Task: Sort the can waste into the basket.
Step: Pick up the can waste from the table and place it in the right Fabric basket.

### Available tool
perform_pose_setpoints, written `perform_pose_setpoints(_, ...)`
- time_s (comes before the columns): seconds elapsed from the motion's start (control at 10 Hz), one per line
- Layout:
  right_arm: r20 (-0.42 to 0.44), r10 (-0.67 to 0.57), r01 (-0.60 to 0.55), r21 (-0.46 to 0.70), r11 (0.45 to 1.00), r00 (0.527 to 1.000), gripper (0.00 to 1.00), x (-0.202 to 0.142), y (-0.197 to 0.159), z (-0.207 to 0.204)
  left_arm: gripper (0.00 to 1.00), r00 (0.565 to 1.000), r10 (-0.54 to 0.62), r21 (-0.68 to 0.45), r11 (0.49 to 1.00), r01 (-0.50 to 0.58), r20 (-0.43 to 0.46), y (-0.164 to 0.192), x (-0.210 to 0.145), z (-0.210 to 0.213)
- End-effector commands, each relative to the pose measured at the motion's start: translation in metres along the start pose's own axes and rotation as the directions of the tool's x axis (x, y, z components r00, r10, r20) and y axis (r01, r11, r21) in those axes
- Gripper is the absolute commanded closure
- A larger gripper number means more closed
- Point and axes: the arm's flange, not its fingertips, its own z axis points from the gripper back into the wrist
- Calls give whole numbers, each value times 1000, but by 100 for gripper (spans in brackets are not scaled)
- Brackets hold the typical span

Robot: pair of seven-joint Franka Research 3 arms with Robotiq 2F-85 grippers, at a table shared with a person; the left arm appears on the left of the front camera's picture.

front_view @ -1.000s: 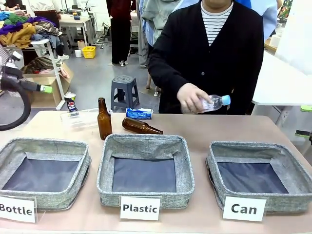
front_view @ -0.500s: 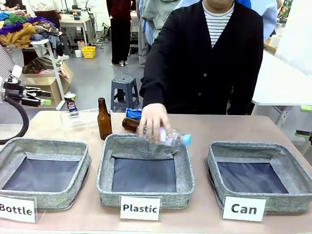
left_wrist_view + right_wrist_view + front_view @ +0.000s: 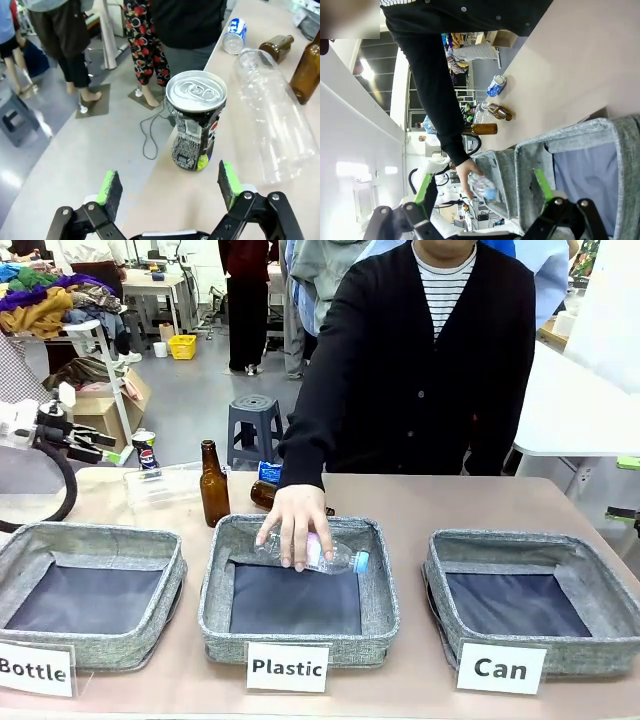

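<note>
Bright, even indoor light in all views; shadows on the table (image 3: 450,505) are soft and faint. Left wrist view: glare on the silver top of the dark can (image 3: 196,92), sheen on the clear plastic bottle (image 3: 272,120), wide-angle bending toward the edges. Right wrist view: white wall (image 3: 350,145) blown out, strong edge distortion.

Sideways look across the baskets
Right gripper (image 3: 482,187) spread wide over the nearest basket (image 3: 620,145). Past it, a person's hand (image 3: 464,176) holds a plastic bottle (image 3: 485,190) over the next basket (image 3: 492,161); blue can (image 3: 495,86) lies farther off.
</note>
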Motion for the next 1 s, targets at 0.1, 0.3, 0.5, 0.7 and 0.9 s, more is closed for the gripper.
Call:
perform_pose_setpoints(0.1,4,5,-5,13,1000,1000,0,-3,1,-1,0,1000,3,-81,997,-3,-1,9,14,-16)
perform_pose_setpoints(0.3,4,5,-5,13,1000,1000,0,-3,1,-1,0,1000,-12,-109,994,12,4,7,22,-29)
perform_pose_setpoints(0.5,4,5,-5,13,1000,1000,0,-3,1,-1,0,1000,-11,-142,990,14,24,8,27,-43)
perform_pose_setpoints(0.7,4,5,-5,13,1000,1000,0,-3,1,-1,0,999,-1,-142,990,8,49,10,29,-54)
perform_pose_setpoints(0.9,4,5,-5,13,1000,1000,0,-3,1,-1,0,998,10,-143,990,-1,63,12,30,-57)
